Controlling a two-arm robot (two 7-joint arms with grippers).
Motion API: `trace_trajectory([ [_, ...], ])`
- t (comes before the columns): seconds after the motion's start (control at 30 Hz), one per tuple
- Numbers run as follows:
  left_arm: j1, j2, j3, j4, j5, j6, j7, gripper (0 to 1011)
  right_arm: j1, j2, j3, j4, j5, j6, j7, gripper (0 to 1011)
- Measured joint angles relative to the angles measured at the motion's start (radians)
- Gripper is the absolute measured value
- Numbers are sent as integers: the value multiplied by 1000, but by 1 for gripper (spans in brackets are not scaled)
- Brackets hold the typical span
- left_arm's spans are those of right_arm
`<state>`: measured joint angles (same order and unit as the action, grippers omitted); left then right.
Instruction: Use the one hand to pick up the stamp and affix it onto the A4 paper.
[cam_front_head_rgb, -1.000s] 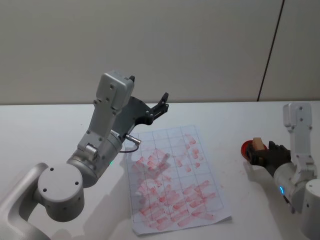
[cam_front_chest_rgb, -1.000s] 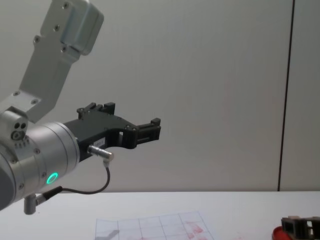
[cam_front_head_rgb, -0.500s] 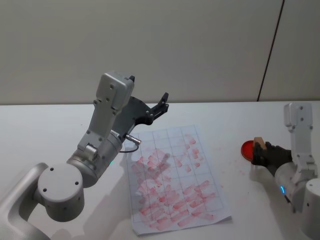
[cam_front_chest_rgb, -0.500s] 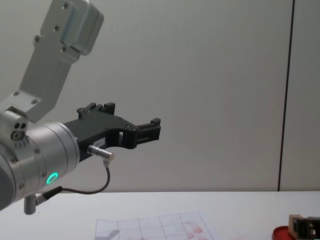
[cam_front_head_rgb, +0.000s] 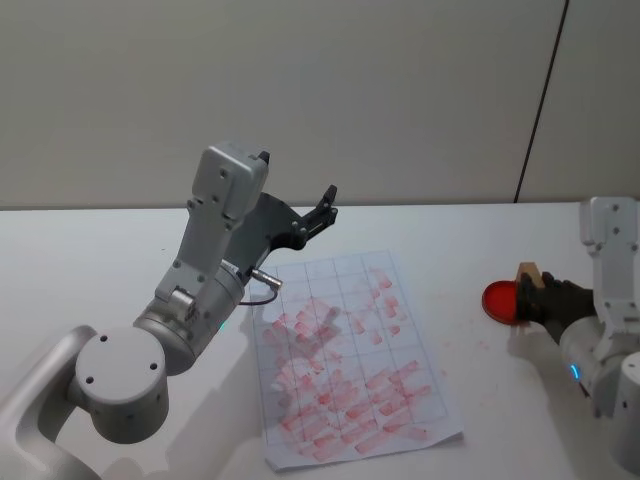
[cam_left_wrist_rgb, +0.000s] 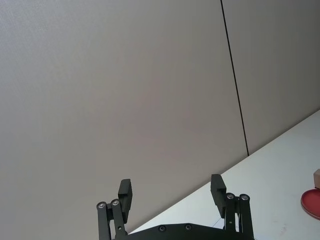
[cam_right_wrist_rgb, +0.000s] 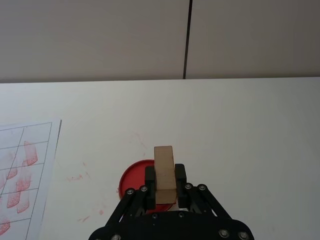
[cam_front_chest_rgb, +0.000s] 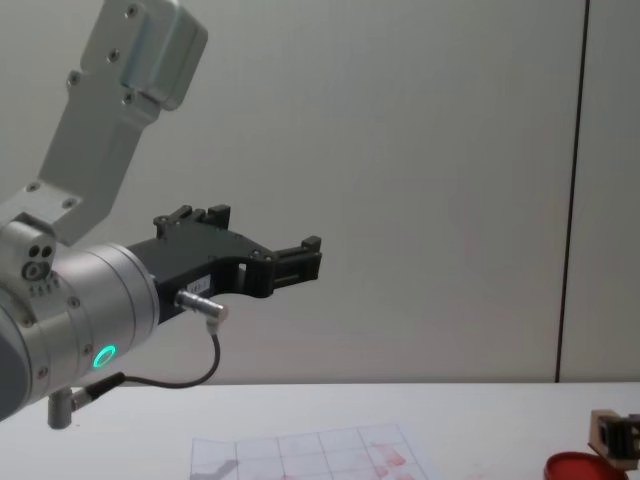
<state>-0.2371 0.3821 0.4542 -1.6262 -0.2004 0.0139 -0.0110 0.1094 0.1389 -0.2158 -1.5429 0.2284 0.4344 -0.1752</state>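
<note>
Here, stamp (cam_right_wrist_rgb: 163, 162) in right gripper's (cam_right_wrist_rgb: 164, 176) jaws

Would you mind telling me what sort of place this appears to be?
Probably a robot test lab: a plain white table, an A4 paper crowded with red stamp marks, the right gripper holding the stamp by a red ink pad, left gripper idle aloft.

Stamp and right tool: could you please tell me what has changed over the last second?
The right tool, shut on the stamp, drew back from over the red ink pad toward the robot's right, uncovering the pad. The left tool stayed raised and open near the A4 paper, which did not move.
</note>
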Motion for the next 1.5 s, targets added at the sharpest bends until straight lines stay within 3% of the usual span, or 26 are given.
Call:
trace_trajectory([
  [0.97,0,0,0,0,0,0,0,1001,7,-12,9,46,9,-18,50,213],
  [1.5,0,0,0,0,0,0,0,1001,27,-25,17,92,22,3,49,213],
])
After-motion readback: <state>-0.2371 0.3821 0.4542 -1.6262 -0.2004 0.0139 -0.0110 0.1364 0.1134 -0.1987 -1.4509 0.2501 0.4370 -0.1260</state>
